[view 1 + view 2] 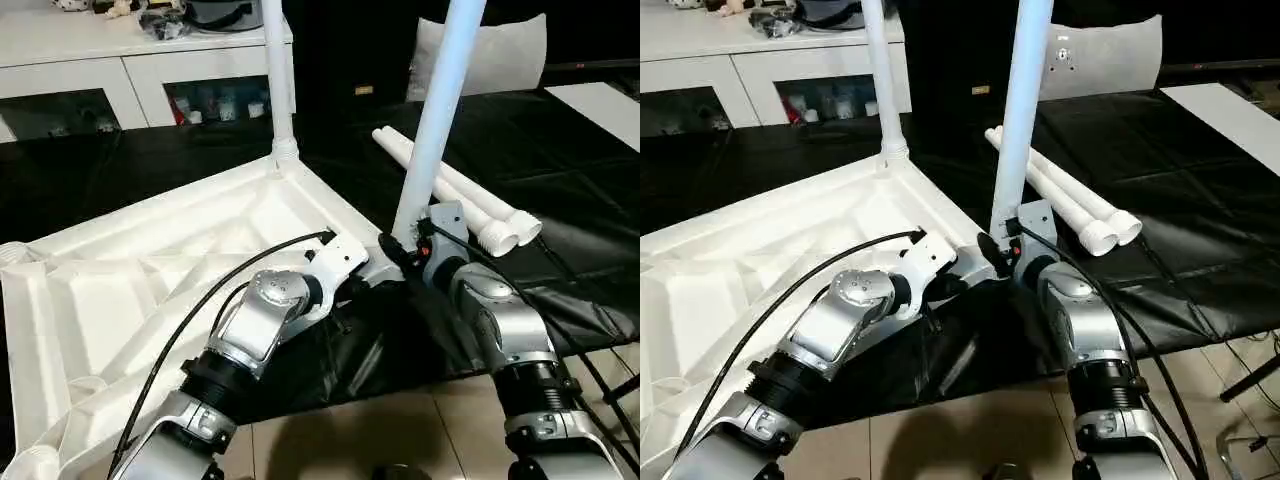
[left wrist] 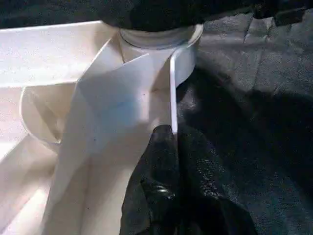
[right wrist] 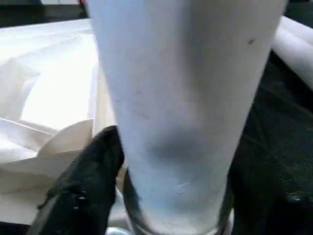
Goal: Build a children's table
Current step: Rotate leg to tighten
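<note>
Top (image 1: pixel 150 270) lies upside down, ribs up, on black sheet (image 1: pixel 560 150) over the floor. One leg (image 1: pixel 279 70) stands in the far corner socket. Left end effector (image 2: pixel 161 161) pinched shut on the rim near the right corner. Right end effector (image 3: pixel 171 196) straddles an upright leg (image 1: pixel 435 120) there, fingers either side. Two legs (image 1: pixel 470 205) lie on the sheet, right.

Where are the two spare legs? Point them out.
In the left eye view, the two spare legs lie side by side on the black mat, on the robot's right, just beyond the upright leg at the right hand.
</note>
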